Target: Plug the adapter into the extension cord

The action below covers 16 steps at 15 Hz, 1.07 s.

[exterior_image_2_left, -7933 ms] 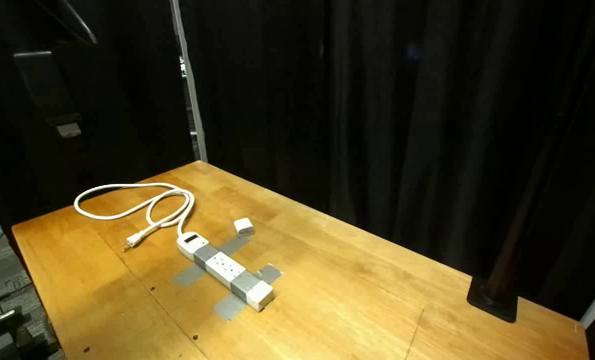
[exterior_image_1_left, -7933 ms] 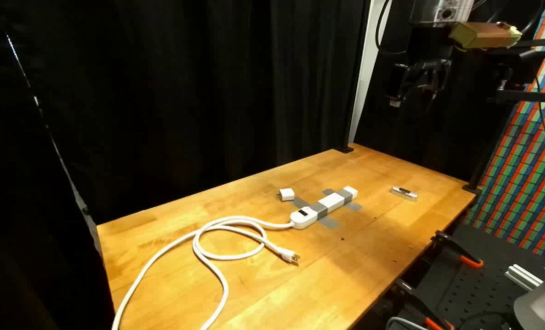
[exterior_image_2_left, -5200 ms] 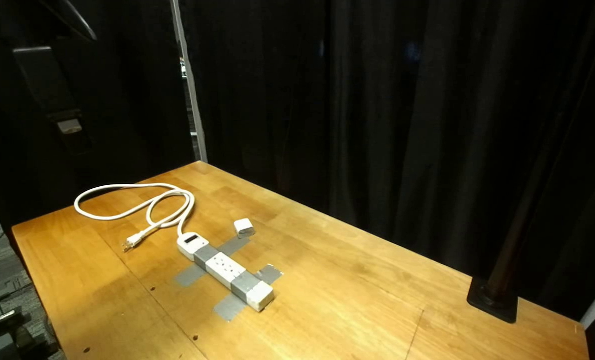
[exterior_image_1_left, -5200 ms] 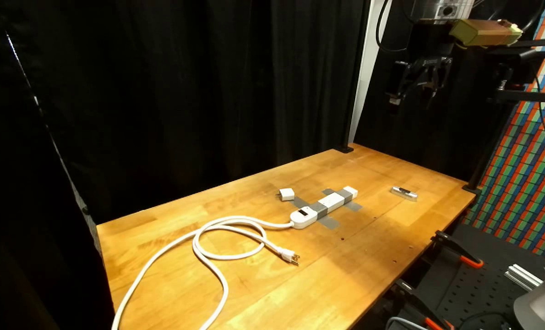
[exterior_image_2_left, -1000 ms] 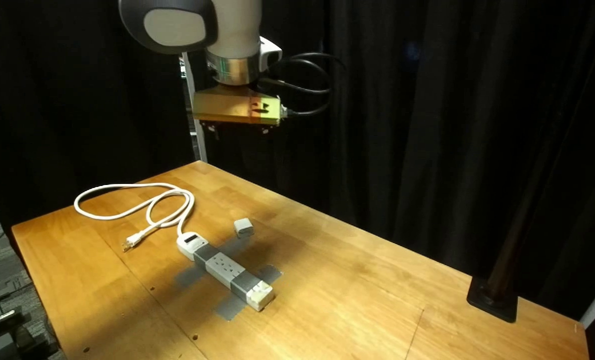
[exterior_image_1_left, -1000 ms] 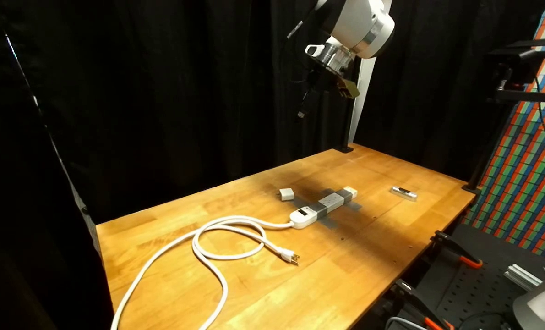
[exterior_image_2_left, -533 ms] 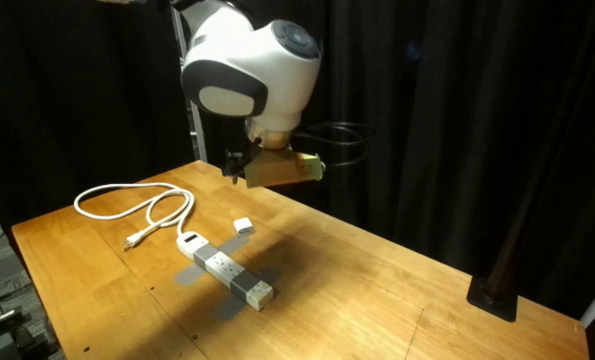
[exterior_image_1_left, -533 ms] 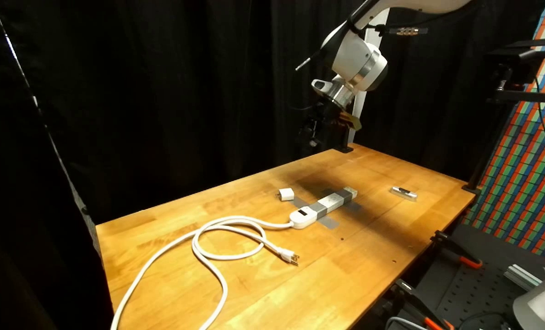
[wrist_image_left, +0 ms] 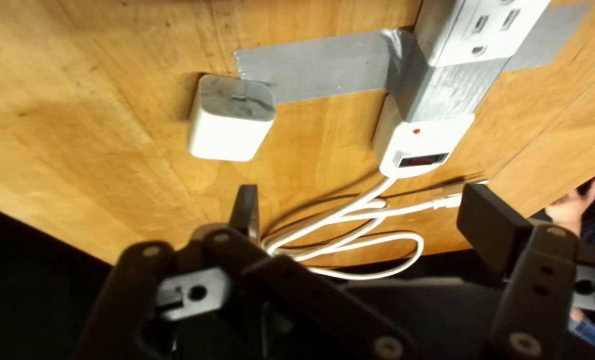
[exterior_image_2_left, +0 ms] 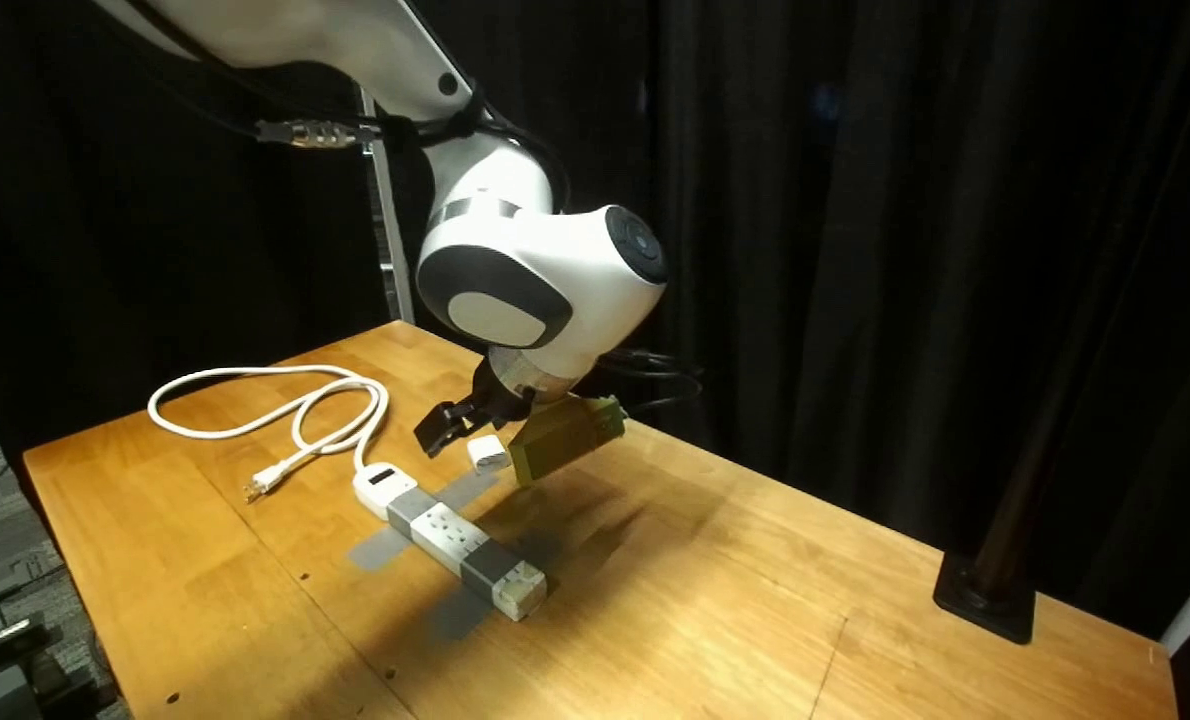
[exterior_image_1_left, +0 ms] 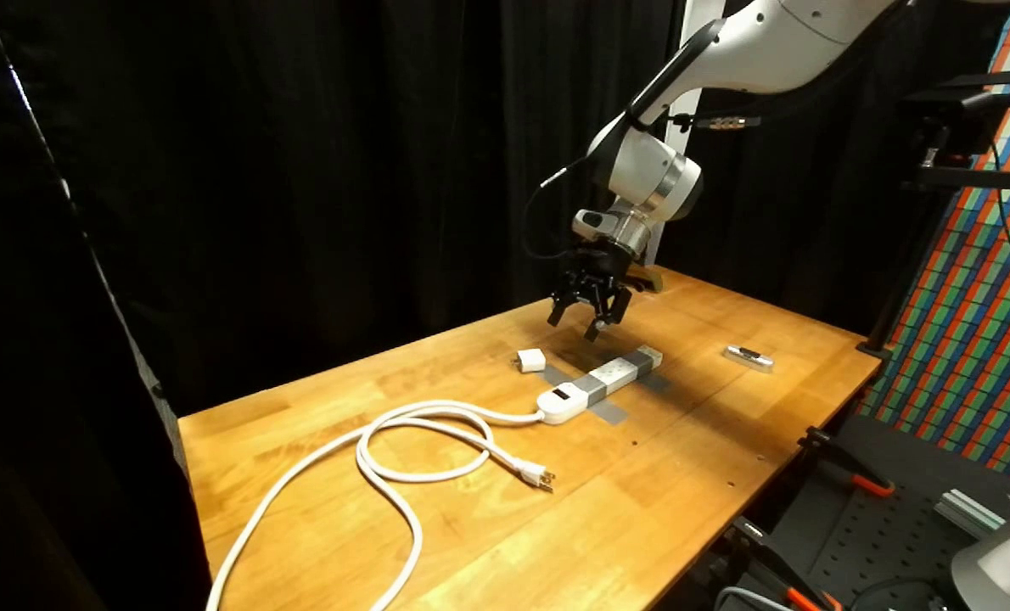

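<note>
Arm [exterior_image_1_left: 645, 165]: reaches lower over the desk [exterior_image_1_left: 505, 543] than in the earlier frame, bringing the fingers [wrist_image_left: 492, 225] down toward the adapter [wrist_image_left: 231, 135].

Cable [exterior_image_1_left: 424, 478]: lies looped on the desk, unmoved; ends in a white plug [exterior_image_1_left: 532, 473], lying loose.

Adapter: rests on the desk in the same spot as in the earlier frame; sits near the extension cord [exterior_image_2_left: 450, 530], at the end with the switch [wrist_image_left: 422, 160], but apart from it, right by the end of a run of gray tape [wrist_image_left: 317, 67]; not yet grasped, not yet plugged in; shows no readable brand or rating.

Fingers: stand wide apart, holding nothing; hang above the desk, near the adapter but not around it; judging by the wrist view, probably need to shift sideways before closing.

Extension cord: lies flat, held to the desk by gray tape in two places; carries a reddish tint on the dark switch and a small red dot [wrist_image_left: 416, 131] beside it; offers no legible lettering.

Sockets [wrist_image_left: 495, 24]: face up, visibly unfilled; mark the task, by judgement, as barely begun, with only the approach under way; leave the grasp, the lift, the turning, the lining-up and the push home to do.

Silver object [exterior_image_1_left: 749, 360]: lies well apart, toward the right of the desk; bears a dark patch [exterior_image_1_left: 751, 353] on top, too small to read; seems to play no part.
</note>
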Tool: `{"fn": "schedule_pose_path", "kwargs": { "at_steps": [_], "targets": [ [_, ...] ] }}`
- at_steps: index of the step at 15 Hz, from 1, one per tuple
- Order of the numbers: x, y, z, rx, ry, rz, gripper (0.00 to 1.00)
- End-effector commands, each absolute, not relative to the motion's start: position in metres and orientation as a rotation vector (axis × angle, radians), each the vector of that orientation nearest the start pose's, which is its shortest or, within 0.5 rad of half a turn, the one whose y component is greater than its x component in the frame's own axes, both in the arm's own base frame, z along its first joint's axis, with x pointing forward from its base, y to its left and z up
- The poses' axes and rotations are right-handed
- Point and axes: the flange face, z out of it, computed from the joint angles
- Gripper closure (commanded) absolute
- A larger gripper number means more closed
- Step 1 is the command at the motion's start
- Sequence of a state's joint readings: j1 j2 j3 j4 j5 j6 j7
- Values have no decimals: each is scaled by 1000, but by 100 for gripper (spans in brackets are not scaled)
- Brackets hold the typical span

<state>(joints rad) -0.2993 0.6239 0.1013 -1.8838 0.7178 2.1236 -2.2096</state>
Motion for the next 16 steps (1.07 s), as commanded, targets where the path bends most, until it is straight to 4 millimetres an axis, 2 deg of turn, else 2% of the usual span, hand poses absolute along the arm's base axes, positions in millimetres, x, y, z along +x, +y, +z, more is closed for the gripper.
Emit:
{"fn": "schedule_pose_path", "kwargs": {
  "at_steps": [1, 8, 13, 16],
  "targets": [
    [612, -89, 154, -1814, -1816, -460, 0],
    [642, -99, 162, -2098, -1641, -498, 0],
    [646, -98, 155, -2350, -1321, -562, 0],
    [645, -94, 149, -2398, -1242, -564, 0]
  ]
}}
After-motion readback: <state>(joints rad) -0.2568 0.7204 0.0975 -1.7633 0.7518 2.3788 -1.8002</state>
